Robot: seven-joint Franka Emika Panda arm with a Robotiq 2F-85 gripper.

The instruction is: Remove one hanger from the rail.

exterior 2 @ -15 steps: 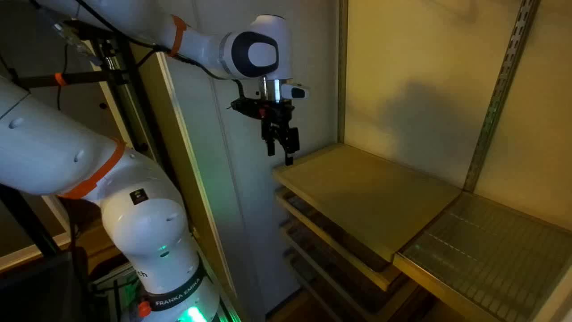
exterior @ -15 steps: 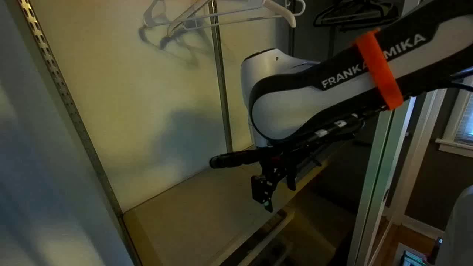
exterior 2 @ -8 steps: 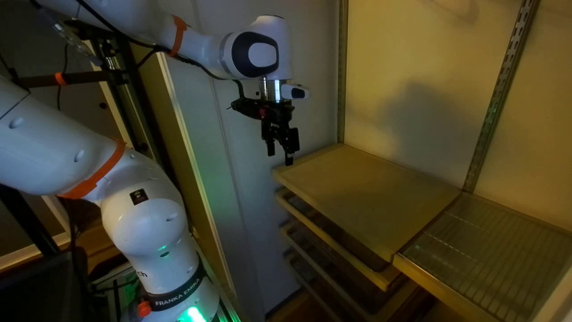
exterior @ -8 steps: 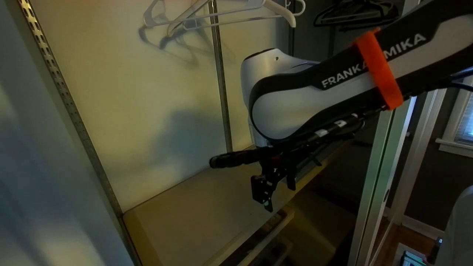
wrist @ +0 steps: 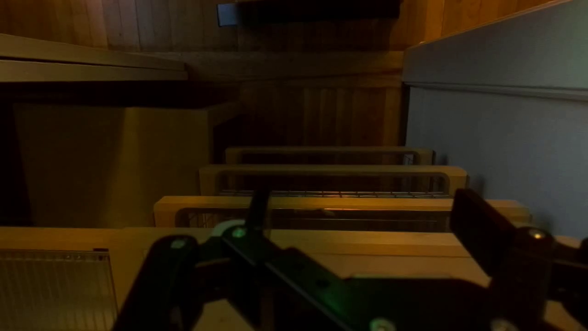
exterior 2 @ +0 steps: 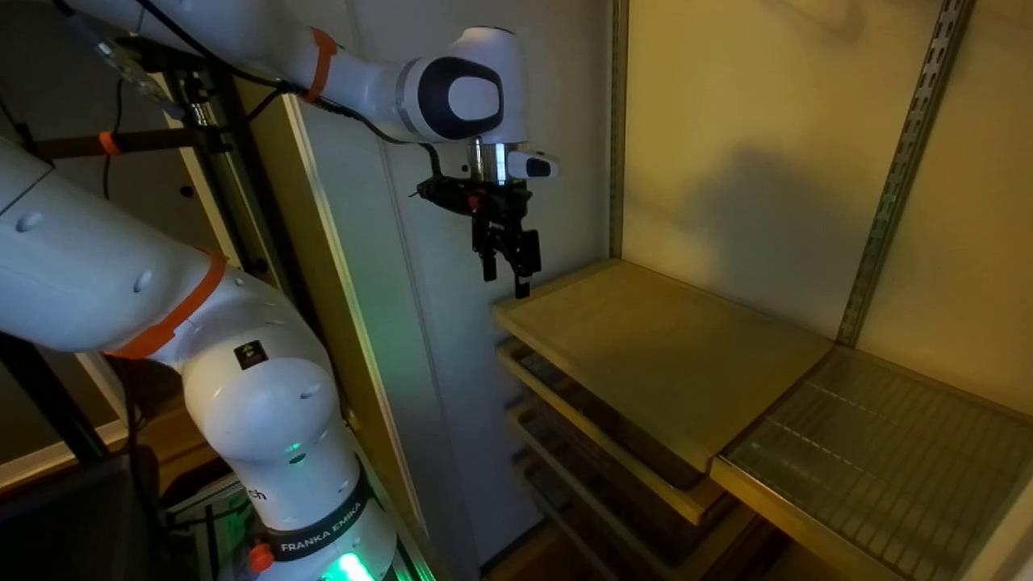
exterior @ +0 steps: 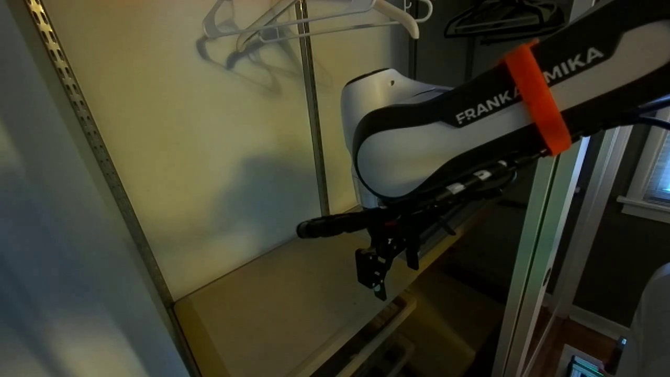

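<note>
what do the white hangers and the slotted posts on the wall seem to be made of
The white hangers are probably plastic: smooth, thick rounded shoulders in an even, satin white. The slotted posts look like metal, likely steel, judging by their dull greyish sheen and regular, punched-looking slots.

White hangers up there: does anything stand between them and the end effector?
In an exterior view, only the robot's own wrist shows in between: below the white hangers, above the open end effector, which points down. No loose object shows there, though the frame cuts off the hangers' tops.
</note>
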